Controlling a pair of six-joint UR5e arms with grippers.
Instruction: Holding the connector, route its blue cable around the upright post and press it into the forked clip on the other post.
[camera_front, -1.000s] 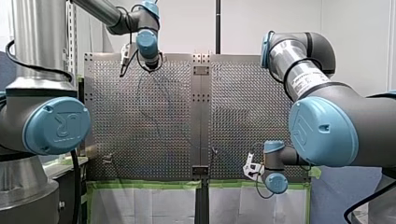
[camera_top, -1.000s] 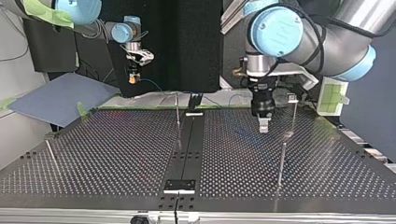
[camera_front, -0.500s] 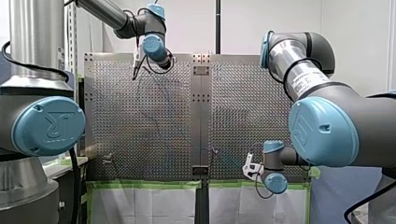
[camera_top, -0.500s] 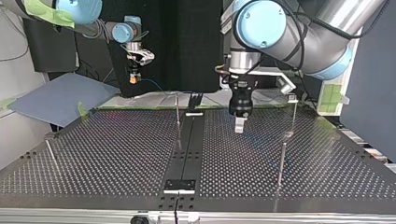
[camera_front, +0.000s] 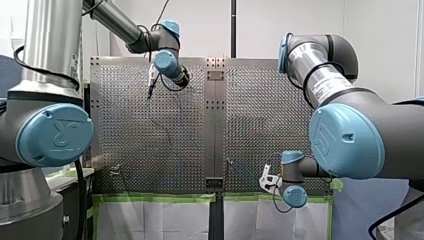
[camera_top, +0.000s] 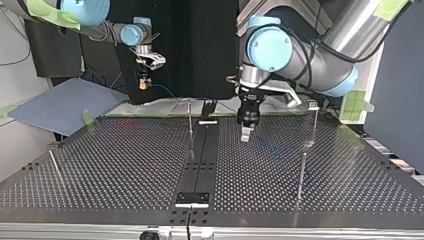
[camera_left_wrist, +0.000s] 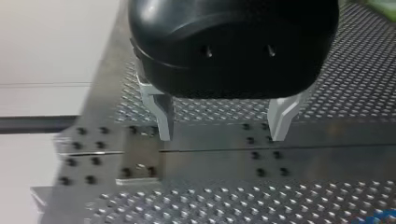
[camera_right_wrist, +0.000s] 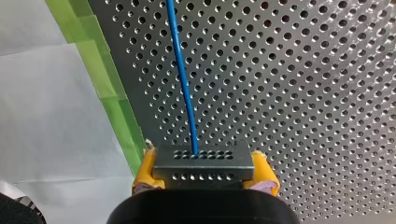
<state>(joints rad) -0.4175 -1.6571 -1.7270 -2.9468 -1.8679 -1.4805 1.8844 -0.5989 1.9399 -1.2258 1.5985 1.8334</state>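
Green tape (camera_right_wrist: 112, 109) edges the perforated panel (camera_right_wrist: 289, 93) beside white sheeting (camera_right_wrist: 46, 116).

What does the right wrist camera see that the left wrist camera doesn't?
Only the right wrist view shows the connector, clamped in my right claw between yellow pads, with the blue cable leaving it. Only the left wrist view shows my left claw, open and empty. Both show the perforated panel.

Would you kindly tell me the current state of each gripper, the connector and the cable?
Connector: clamped between yellow pads.
Right gripper: shut on the connector.
Blue cable: plugged into the connector, running straight ahead along the perforated panel.
Left gripper: open, empty, in front of the panel.
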